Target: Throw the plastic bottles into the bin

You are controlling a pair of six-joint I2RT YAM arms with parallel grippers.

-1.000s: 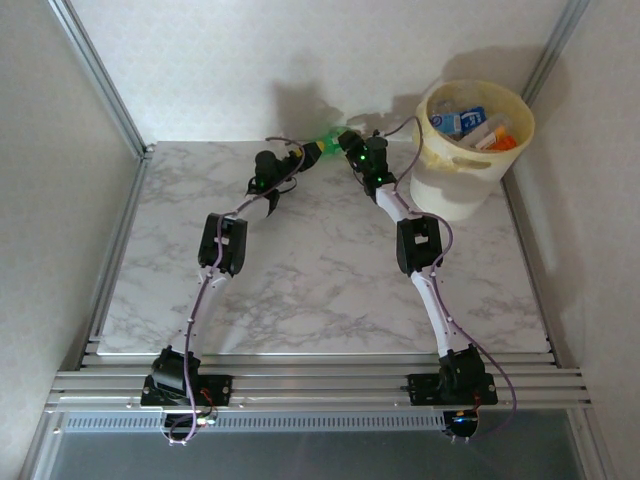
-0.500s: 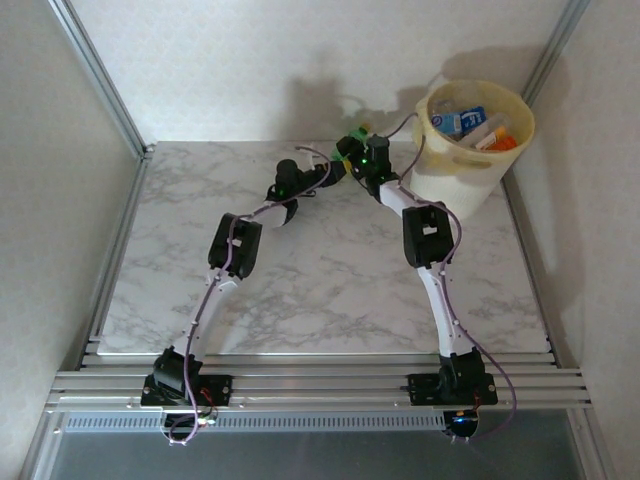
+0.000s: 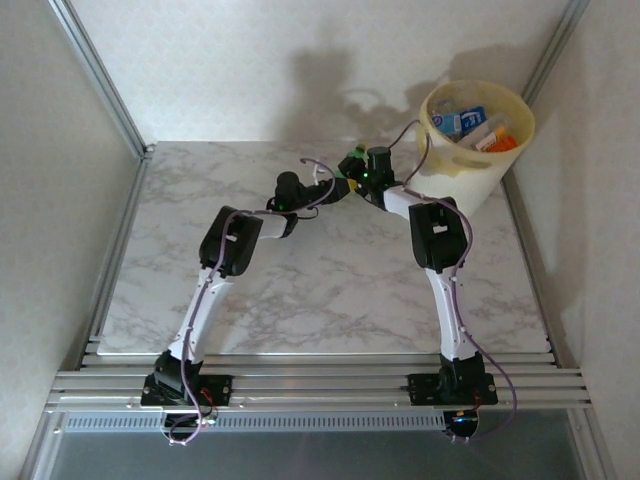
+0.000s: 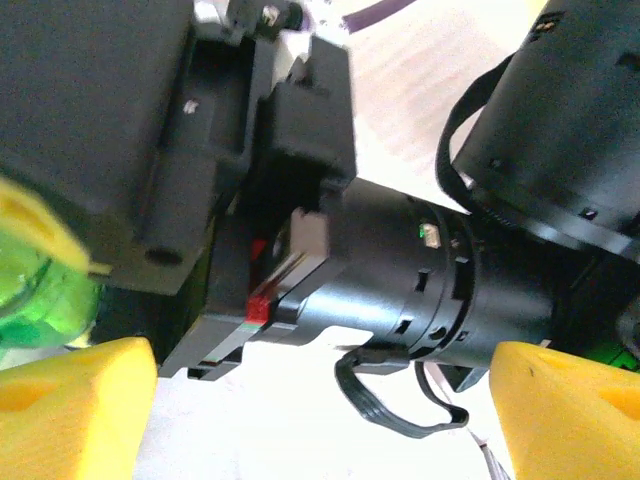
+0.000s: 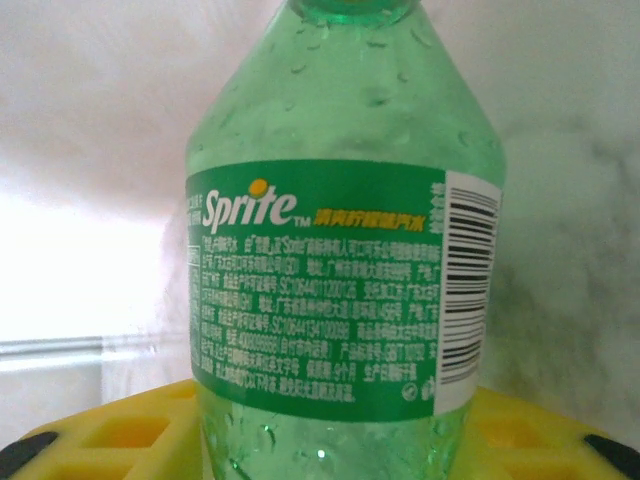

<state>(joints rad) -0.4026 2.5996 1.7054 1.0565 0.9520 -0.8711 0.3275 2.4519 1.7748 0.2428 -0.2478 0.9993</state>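
We find the green bottle [image 5: 340, 250] upright, the right gripper [image 5: 330, 438] clamped on its lower body with a yellow pad [image 5: 110, 435] on either side; cap and base are cut off. From above, it is a green sliver [image 3: 351, 155] raised near the bin [image 3: 470, 185], apart from it. The bottles [image 3: 468, 122] heaped inside are too small to count. The left gripper [image 4: 320, 400] stands wide apart, holding nothing, close against the right arm's wrist [image 4: 400, 280].
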